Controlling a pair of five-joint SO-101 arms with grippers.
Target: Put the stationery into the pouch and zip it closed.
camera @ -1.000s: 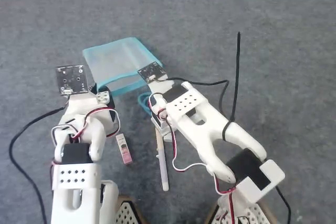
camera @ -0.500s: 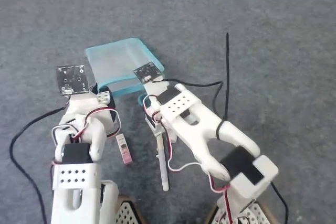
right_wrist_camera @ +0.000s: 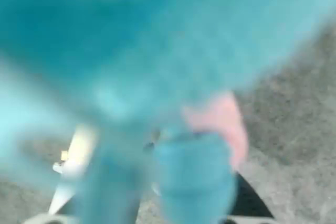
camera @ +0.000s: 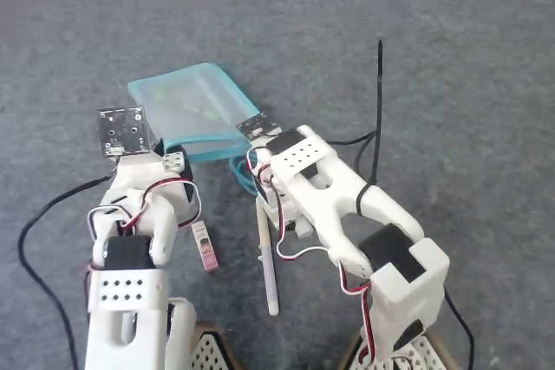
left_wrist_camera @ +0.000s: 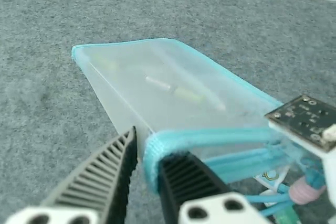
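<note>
On the grey, felt-like table covering (camera: 451,84), a translucent teal zip pouch (camera: 186,106) lies flat towards the far side, between the heads of the two arms. Through its clear wall, the left wrist view shows a few pale, slender items (left_wrist_camera: 178,92) lying inside.

At the pouch's near corner, the left gripper (camera: 165,146) grasps the thick teal rim. In its own wrist view, the two black ribbed fingers (left_wrist_camera: 118,171) stand on either side of the rolled edge, pinching it between them.

Just beside the pouch's other near corner, the right gripper (camera: 249,175) sits low over a teal loop of cord or strap (camera: 238,171) that trails from the pouch's mouth. Its wrist view is a close blur of teal with a pinkish patch, so I cannot tell whether it has taken hold of anything.

Nearer the arm bases, two pieces of stationery lie on the covering, outside the pouch. A long white pen (camera: 268,266) runs lengthwise beside and partly under the right arm. A small pink-and-white rectangular block (camera: 205,245), perhaps an eraser, lies between the two arms, close to the left one and apart from the pen.

A thin black cable (camera: 378,101) runs from the right arm out across the covering towards the far side.
</note>
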